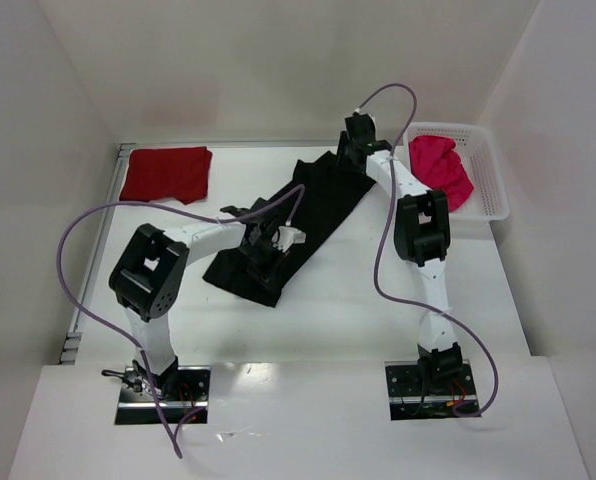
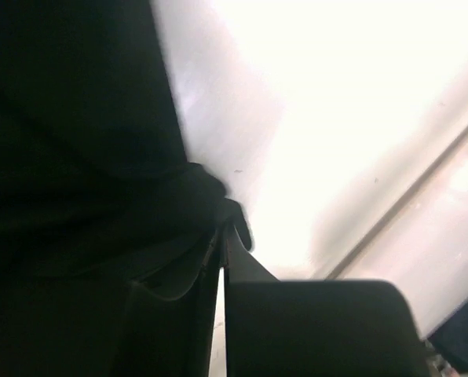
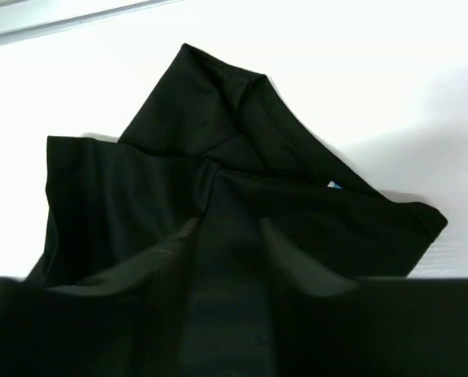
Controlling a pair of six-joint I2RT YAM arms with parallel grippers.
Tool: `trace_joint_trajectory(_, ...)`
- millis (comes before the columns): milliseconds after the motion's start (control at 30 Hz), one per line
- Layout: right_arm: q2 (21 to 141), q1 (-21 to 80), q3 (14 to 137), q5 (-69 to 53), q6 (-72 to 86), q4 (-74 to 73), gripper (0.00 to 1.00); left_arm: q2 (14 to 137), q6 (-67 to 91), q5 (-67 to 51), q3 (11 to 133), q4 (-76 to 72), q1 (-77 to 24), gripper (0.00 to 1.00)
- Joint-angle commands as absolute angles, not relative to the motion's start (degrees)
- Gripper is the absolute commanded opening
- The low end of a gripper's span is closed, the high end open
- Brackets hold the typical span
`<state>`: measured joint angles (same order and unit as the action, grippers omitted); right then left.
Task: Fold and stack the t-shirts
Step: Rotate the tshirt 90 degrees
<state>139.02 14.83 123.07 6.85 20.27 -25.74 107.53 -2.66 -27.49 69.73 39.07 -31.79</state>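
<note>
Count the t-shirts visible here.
3: a black t-shirt spread out in the middle; a dark red t-shirt folded at the far left; a pink-red t-shirt bunched in the white basket, far right. Others could be hidden beneath it.

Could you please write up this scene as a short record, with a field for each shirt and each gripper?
black t-shirt: lying diagonally across the middle of the table, rumpled
dark red t-shirt: folded, far left corner
pink-red t-shirt: bunched inside the white mesh basket, far right
left gripper: nearly shut, pinching the black t-shirt's near end
right gripper: at its far end, jaws apart, cloth between them
</note>
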Motion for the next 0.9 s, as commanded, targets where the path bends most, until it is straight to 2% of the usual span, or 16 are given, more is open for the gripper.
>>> trace_joint_trajectory(0, 133.79, 14.59, 121.06, 8.43, 19.51, -26.29, 0.48, 101.63, -1.15, -24.18, 73.12, 39.64, -27.36, 0.13)
trace_joint_trajectory(67, 127.73, 14.59, 117.18, 7.83, 19.51, -24.71, 0.5, 98.8, 0.0, -20.5, 73.83, 38.86, -25.76, 0.19)
trace_joint_trajectory(100, 125.79, 14.59, 112.81, 7.21, 19.51, -22.87, 0.5, 96.53, 0.52, -16.13, 75.39, 38.85, -25.23, 0.3)
trace_joint_trajectory(167, 121.56, 14.59, 108.92, 5.02, 20.03, -22.32, 0.48, 95.63, 3.16, -8.99, 76.11, 37.62, -25.22, 0.39)
trace_joint_trajectory(200, 120.68, 14.59, 104.98, 4.23, 20.04, -20.76, 0.45, 95.62, 3.16, -2.79, 76.72, 37.62, -25.22, 0.43)
trace_joint_trajectory(233, 120.06, 14.59, 103.11, 3.44, 20.82, -20.22, 0.3, 96.76, 4.56, 0.58, 77.25, 37.62, -25.22, 0.46)
trace_joint_trajectory(267, 120.06, 14.59, 101.44, 3.43, 20.83, -20.21, 0.22, 98.07, 5.27, 2.79, 78.3, 38.84, -25.22, 0.46)
trace_joint_trajectory(333, 120.06, 14.59, 98.36, 3.43, 21.62, -20.21, 0.06, 102.47, 6.94, 8.58, 79.1, 39.64, -25.22, 0.42)
trace_joint_trajectory(400, 120.59, 14.59, 95.91, 3.43, 22.93, -20.21, 0.01, 105.63, 7.73, 11.41, 79.1, 39.64, -25.22, 0.34)
trace_joint_trajectory(467, 120.59, 15.73, 93.79, 4.91, 22.94, -19.51, 0.0, 106.35, 7.73, 11.43, 78.41, 38.86, -25.22, 0.3)
trace_joint_trajectory(533, 120.59, 16.43, 91.41, 5.8, 22.94, -17.76, 0.0, 106.35, 7.21, 9.15, 77.0, 37.19, -25.22, 0.22)
trace_joint_trajectory(633, 121.99, 16.44, 91.41, 6.33, 22.94, -17.05, 0.0, 104.68, 5.37, 3.1, 75.24, 33.23, -25.22, 0.13)
trace_joint_trajectory(767, 126.38, 16.44, 95.53, 6.33, 22.94, -17.58, 0.0, 103.97, 2.55, -1.93, 74.0, 30.77, -27.59, 0.1)
trace_joint_trajectory(867, 130.24, 16.44, 100.1, 6.33, 22.33, -19.6, 0.0, 109.93, 2.02, -1.41, 74.0, 33.82, -28.92, 0.08)
